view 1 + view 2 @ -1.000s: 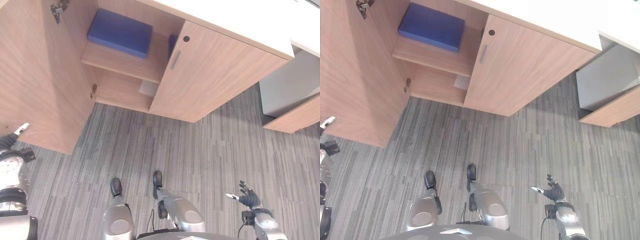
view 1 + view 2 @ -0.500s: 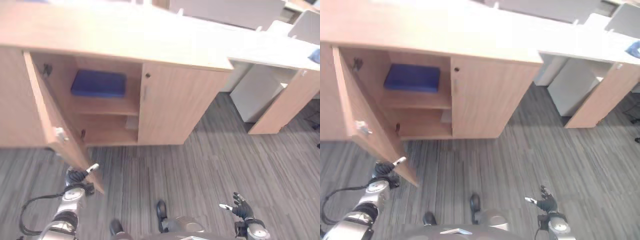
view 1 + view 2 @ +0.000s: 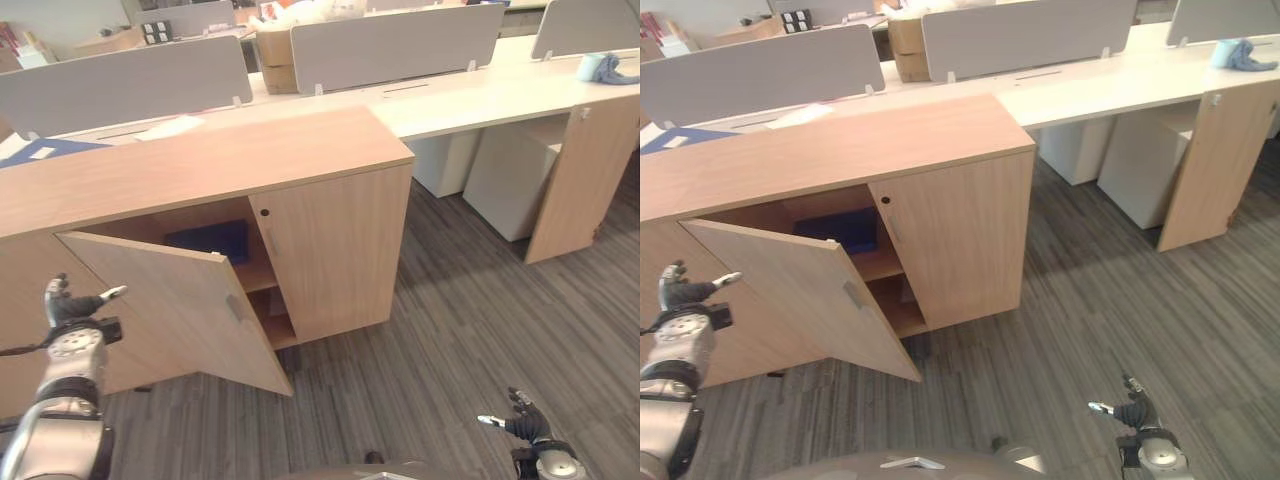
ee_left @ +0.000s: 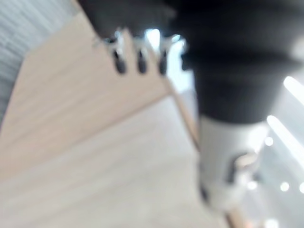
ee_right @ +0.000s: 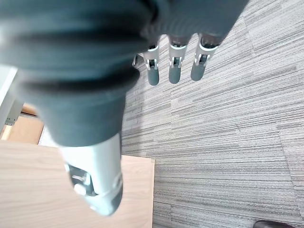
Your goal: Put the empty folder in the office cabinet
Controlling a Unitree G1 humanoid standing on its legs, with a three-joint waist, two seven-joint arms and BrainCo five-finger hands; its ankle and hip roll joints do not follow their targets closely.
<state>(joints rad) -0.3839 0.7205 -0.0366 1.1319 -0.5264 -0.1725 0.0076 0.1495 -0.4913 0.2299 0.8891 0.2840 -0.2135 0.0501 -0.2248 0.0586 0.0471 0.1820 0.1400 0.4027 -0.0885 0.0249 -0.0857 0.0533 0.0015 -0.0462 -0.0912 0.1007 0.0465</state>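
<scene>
Nearest, the right hand hangs low over the grey striped carpet with fingers relaxed and spread, holding nothing, and the left hand is raised just beside the hinged edge of the half-open cabinet door, fingers loosely extended and likewise empty. Beyond the left hand, behind that door, the blue folder lies flat on the upper shelf of the wooden office cabinet, well apart from both hands. Farther back stand white desks with grey divider panels.
</scene>
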